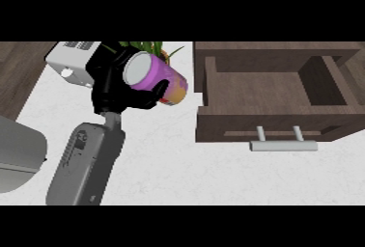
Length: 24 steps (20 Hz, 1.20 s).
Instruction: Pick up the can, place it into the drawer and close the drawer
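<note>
Left hand [118,91]: fingers and thumb are curled round the can [162,79], so it is holding.

Can: purple, tipped over, its pale top turned toward the head view. It sits over the left rear of the worktop [178,173], close to the drawer [235,120]. You cannot read its height above the worktop from this steep view. It is probably lifted, but treat that as unconfirmed.

Step in hand, as judged: carry the can to the drawer. The drawer stands open at the right, with its handle [283,145] projecting toward you.

Notes for doing it well:
- Raise first, then travel right. The drawer's left wall stands between the can and the cavity, and the can's lower end must pass above it.
- Either correct the tilt on the way or plan to lay the can on its side. In both cases aim for mid-cavity, away from the walls.
- Mind the leafy plant [153,47] just behind the can and the white appliance [68,62] beside the hand. Sweep away from both.
- Lower the can into the cavity before you uncurl the fingers.
- Put the closing push on the front panel or the handle, only once the hand is out.

Right hand: not in view.
</note>
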Tool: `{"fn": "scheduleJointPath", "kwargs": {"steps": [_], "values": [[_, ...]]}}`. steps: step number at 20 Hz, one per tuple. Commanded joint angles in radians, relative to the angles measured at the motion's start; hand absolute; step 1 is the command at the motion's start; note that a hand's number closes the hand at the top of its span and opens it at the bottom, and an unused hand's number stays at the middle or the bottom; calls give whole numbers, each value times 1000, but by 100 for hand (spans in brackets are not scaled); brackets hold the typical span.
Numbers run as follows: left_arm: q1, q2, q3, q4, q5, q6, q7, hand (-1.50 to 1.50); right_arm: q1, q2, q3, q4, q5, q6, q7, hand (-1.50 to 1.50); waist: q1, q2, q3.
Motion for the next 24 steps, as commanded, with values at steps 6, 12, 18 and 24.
{"fn": "scheduleJointPath", "kwargs": {"steps": [6,12,18,24], "values": [[-164,-5,-50,-60,-51,127,179,150,-19,-10,-16,0,-39,1,38,-150,-3,1,0],[-336,-5,-92,100,-11,215,164,150,-26,6,-33,49,-28,56,0,-150,-11,3,0],[-517,-5,-123,278,43,305,117,150,-90,-46,-47,28,-44,1,62,-150,-18,6,0],[-632,-5,-174,465,143,352,15,150,-110,-11,2,14,8,-6,64,-150,-32,10,0]]}}
